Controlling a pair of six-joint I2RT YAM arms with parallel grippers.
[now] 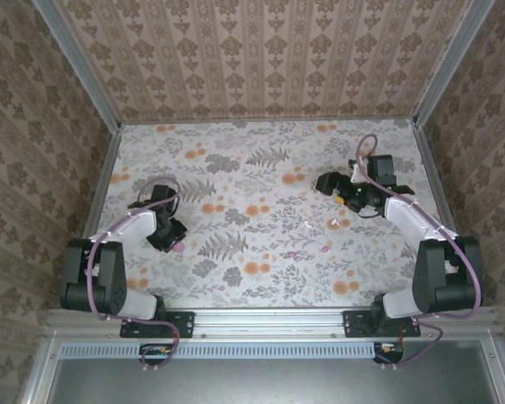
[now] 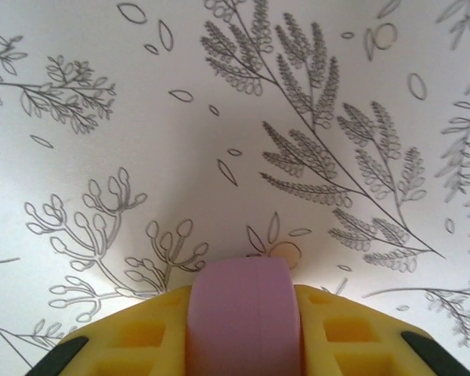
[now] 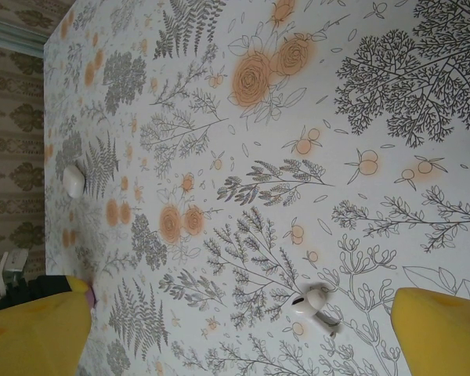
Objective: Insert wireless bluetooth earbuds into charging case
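A pink charging case [image 2: 241, 313] sits clamped between the yellow fingers [image 2: 352, 329] of my left gripper [image 2: 241, 345], just above the flowered table. In the top view this gripper [image 1: 170, 237] is at the left with the case [image 1: 178, 248] at its tip. One glossy white earbud [image 3: 312, 304] lies on the table between the wide-apart yellow fingers [image 3: 439, 329] of my open right gripper [image 3: 239, 337]. A larger, rounded white thing [image 3: 73, 182] lies farther off. From above, the right gripper [image 1: 337, 190] hovers at the right, with two small white buds [image 1: 310, 225] [image 1: 332, 223] just in front of it.
The flowered table cover [image 1: 261, 168] is walled by patterned panels on three sides, with a metal rail [image 1: 269, 320] along the near edge. Tiny pale pink specks [image 1: 293, 253] lie near the table's middle; what they are I cannot tell.
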